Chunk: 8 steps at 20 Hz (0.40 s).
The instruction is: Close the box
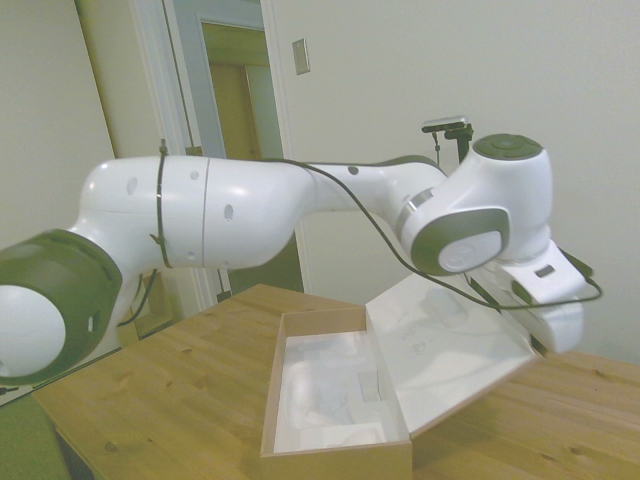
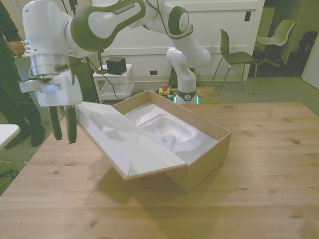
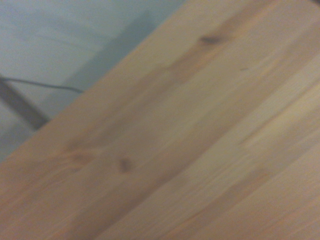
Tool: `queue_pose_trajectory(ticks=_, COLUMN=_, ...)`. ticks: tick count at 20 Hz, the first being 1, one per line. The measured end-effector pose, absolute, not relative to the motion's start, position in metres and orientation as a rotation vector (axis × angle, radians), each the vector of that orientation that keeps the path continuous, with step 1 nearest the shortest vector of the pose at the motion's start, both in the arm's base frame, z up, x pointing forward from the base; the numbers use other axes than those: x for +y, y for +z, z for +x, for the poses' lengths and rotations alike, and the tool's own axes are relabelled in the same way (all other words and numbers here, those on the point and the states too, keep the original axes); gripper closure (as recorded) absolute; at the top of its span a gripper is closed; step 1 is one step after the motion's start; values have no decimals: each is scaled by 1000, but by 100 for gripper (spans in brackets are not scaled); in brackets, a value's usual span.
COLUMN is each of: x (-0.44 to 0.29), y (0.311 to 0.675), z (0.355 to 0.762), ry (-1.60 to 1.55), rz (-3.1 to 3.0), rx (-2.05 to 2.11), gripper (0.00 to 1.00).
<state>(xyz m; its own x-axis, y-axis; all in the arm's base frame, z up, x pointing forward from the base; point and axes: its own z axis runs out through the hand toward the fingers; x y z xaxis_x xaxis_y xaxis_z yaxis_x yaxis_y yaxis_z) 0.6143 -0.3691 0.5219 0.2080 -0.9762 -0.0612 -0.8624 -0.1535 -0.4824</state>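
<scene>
Heads up: your wrist view was just blurry bare table [image 3: 200, 150] planks, no box in it, and in the side view the arm's own body hid the fingertips. The box [image 2: 199, 144] sat mid-table, open, its long axis running diagonally from the front view's near right toward the far left, with the lid [image 2: 124, 142] tilted up and out on the front view's left. The gripper [image 2: 63, 129] hung just beyond the lid's outer edge, fingers wide open, pointing down, holding nothing.
</scene>
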Motion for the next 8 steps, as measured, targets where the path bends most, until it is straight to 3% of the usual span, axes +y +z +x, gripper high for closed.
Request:
queue_pose_trajectory(ticks=4, x=-264, y=573, z=596, ry=-235, rz=-2142, rx=1474, gripper=0)
queue_pose_trajectory(ticks=8, x=-163, y=592, z=564, ry=-119, rz=-2275, rx=1226, gripper=0)
